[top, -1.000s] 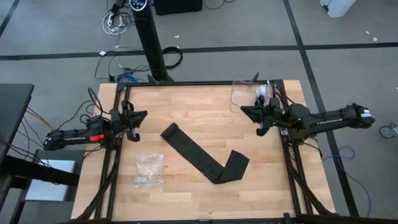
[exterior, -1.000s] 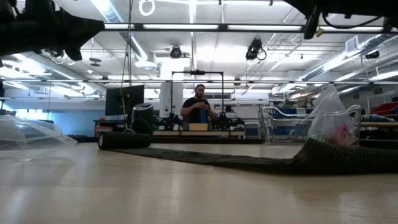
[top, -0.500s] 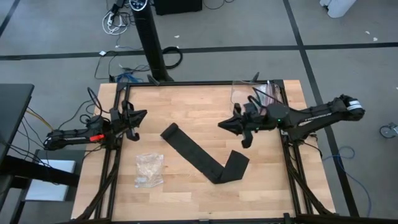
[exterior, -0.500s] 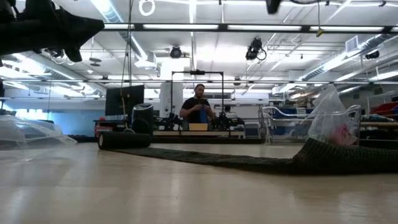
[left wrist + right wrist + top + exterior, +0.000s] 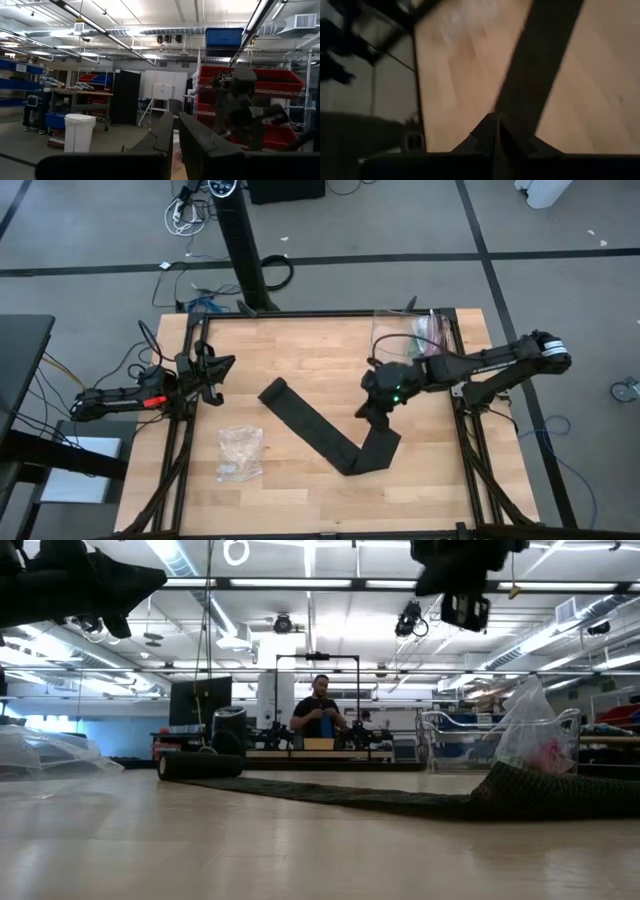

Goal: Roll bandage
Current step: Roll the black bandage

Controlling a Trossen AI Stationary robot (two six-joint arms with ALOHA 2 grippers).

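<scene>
The bandage [image 5: 318, 430] is a long dark strip lying flat on the wooden table in a V. One end [image 5: 272, 391] is near the table's middle. The fold [image 5: 347, 464] lies toward the near edge, and a short leg runs up to the other end [image 5: 386, 434]. In the low view the bandage [image 5: 350, 796] crosses the table. My right gripper [image 5: 372, 412] hangs shut, tipped downward, above and beside the short leg's end, well clear of the table [image 5: 455, 585]. In the right wrist view the bandage [image 5: 540, 65] lies beyond the gripper [image 5: 495, 125]. My left gripper [image 5: 217, 370] waits at the left edge, shut on nothing [image 5: 175, 131].
A small clear plastic bag [image 5: 240, 452] lies on the table near the left front. A clear container with a bag in it [image 5: 408, 330] stands at the far right corner. Bare wood lies between the bandage and the far edge. A person stands in the room beyond [image 5: 320, 710].
My right gripper has swung from the table's right edge toward the middle and the near edge. It has tipped from about level to pointing down, and now hangs over the short leg of the bandage. The bandage has not moved.
</scene>
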